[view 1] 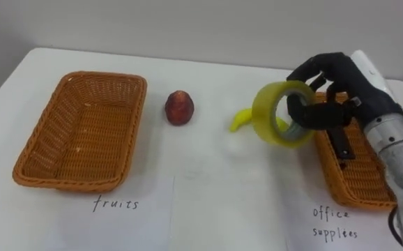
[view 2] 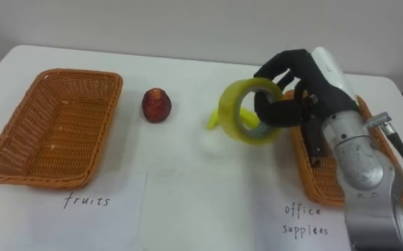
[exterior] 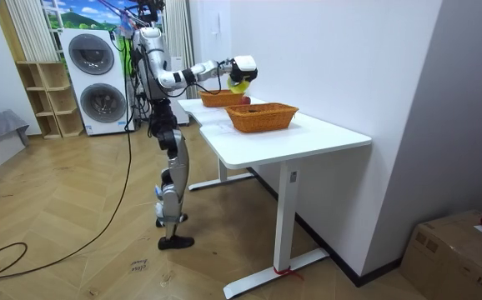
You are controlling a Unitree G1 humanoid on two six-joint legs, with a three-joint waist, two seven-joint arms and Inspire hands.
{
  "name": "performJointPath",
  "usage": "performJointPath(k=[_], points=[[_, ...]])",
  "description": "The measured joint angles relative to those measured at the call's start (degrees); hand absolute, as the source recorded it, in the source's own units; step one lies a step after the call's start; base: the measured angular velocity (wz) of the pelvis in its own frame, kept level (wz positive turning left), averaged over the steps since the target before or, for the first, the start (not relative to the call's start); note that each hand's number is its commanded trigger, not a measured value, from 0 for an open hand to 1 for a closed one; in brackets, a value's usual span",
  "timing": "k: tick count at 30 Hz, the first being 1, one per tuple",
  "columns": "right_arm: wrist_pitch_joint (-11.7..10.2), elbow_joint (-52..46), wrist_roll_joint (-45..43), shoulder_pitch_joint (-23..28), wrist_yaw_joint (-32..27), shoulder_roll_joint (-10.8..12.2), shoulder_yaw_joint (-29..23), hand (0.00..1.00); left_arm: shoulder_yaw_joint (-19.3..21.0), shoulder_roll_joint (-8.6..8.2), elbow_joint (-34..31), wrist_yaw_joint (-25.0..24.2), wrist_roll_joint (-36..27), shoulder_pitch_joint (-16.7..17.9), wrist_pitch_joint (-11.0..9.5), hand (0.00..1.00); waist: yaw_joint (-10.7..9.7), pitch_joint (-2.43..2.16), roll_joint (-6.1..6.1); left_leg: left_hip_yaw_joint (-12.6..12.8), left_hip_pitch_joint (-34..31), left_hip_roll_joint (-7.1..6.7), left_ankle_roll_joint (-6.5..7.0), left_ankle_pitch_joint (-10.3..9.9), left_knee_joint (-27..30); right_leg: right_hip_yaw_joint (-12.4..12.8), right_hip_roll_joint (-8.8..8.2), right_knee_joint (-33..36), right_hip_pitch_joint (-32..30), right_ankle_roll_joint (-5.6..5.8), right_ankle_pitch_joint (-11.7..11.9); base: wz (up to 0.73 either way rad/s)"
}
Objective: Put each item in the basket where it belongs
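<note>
Two baskets on the white bench (view 1: pixel 208 202). The fruits basket (view 1: pixel 135 132) by the left edge is empty, and the office supplies basket (view 1: pixel 358 185) by the right edge has one dark item (view 1: pixel 341 146) in it. The right hand (view 1: pixel 348 90) has its fingers (view 1: pixel 313 115) curled round the yellow tape roll (view 1: pixel 261 115), held up just beside that basket. The red fruit (view 1: pixel 179 108) and banana (view 1: pixel 242 120) sit mid-bench, so I'd say mostly undone.

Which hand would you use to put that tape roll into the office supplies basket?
The right hand: it grips the tape roll just beside the office supplies basket, on its own side.
</note>
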Motion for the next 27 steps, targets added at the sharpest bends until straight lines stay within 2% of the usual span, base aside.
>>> performJointPath(k=[8,15,19,27], points=[[0.0,0.0,2.3,0.0,-4.6,-0.2,-1.2,1.00,1.0,-0.05,0.0,0.0,-0.1,0.0,0.0,0.00,-1.1,-0.27,-0.42,0.3,0.1,0.02,0.00,0.0,0.1,0.2,0.00,0.0,-0.1,0.00,0.0,0.00],[0.0,0.5,4.8,0.0,-4.9,-0.8,-1.3,1.00,1.0,-0.04,0.0,0.0,-0.1,0.1,0.0,0.00,-2.1,-0.22,-0.44,1.2,0.9,0.30,-0.01,0.0,-0.3,1.0,0.19,0.0,-0.1,0.00,0.0,-0.07],[0.0,1.6,6.7,0.0,-5.5,-2.3,-1.6,1.00,1.0,0.01,-0.6,-0.1,-0.1,-0.1,0.0,0.00,-2.5,0.03,-0.79,1.6,1.1,0.30,-0.02,0.0,-0.5,1.6,0.29,0.0,-0.2,0.00,0.0,-0.06],[0.0,3.1,9.0,0.1,-6.7,-3.0,-2.8,1.00,1.0,0.04,-1.1,-0.1,-0.1,-0.3,0.0,0.00,-3.6,-0.10,-1.14,2.4,1.2,0.80,-0.04,-0.1,-0.5,1.8,0.41,0.0,-0.4,-0.02,0.0,-0.02]])
